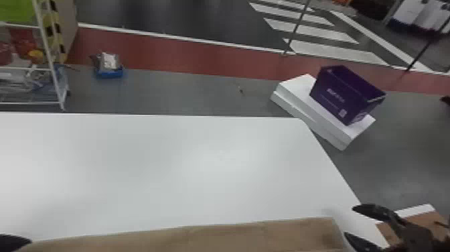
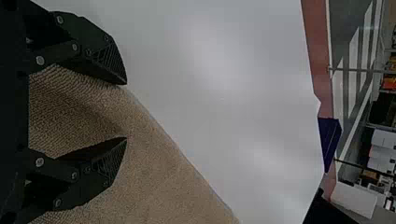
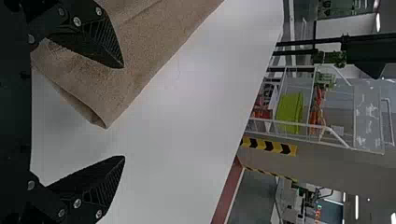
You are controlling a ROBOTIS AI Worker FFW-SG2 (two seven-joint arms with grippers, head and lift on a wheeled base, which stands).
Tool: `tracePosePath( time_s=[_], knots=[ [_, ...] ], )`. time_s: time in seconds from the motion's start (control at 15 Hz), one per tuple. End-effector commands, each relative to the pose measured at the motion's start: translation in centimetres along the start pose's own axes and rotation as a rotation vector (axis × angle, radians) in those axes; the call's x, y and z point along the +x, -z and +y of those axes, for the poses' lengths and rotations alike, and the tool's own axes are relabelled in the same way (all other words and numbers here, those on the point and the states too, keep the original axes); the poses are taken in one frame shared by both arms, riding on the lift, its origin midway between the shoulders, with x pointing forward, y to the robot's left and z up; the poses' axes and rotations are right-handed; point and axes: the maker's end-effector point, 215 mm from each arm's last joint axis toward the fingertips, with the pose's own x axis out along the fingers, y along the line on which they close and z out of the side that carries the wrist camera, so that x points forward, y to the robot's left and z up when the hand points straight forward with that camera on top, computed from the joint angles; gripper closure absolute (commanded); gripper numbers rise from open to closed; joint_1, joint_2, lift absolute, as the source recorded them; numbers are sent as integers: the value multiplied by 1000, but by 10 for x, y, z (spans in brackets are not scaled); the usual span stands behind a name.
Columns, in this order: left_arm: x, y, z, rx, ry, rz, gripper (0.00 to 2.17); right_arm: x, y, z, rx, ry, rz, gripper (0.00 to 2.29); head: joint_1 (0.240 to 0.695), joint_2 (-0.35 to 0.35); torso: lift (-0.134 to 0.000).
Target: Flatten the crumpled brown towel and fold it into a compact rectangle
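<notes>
The brown towel (image 1: 234, 236) lies along the table's near edge, its far edge fairly straight. My right gripper (image 1: 349, 221) is at the towel's right end, and my left gripper (image 1: 13, 242) is at the bottom left corner. In the left wrist view the left gripper (image 2: 126, 111) stands open over the towel (image 2: 163, 186), cloth visible between its fingers. The right wrist view has the right gripper (image 3: 123, 112) open wide, one finger over the towel (image 3: 140, 51) and the other over bare table. A towel corner there shows layered edges, slightly parted.
The white table (image 1: 187, 167) stretches beyond the towel. Past its right edge, a purple box (image 1: 345, 95) rests on white boxes (image 1: 298, 88) on the floor. A wire rack (image 1: 50, 67) stands beyond the table at the far left, near a small blue container (image 1: 109, 73).
</notes>
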Motion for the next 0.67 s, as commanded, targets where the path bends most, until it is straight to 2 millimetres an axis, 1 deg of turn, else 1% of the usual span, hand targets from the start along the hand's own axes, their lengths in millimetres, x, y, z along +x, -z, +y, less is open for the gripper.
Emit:
tracePosePath(
  time_s=[0.0,0.07,0.13,0.33,0.6],
  knots=[
    [3,0,-2,4,6,6,1413,0,0,1,-4,1,-2,221,695,-350,-124],
    [3,0,-3,6,7,8,1619,1,1,0,-7,7,-4,221,695,-350,-124],
    [4,-3,-1,13,-1,6,1686,1,3,2,-7,5,2,221,695,-350,-124],
    [9,-18,10,31,-48,-20,1686,2,3,1,-9,7,2,221,695,-350,-124],
    [12,-46,40,8,-119,-63,1686,2,3,2,-22,8,1,221,695,-350,-124]
  ],
)
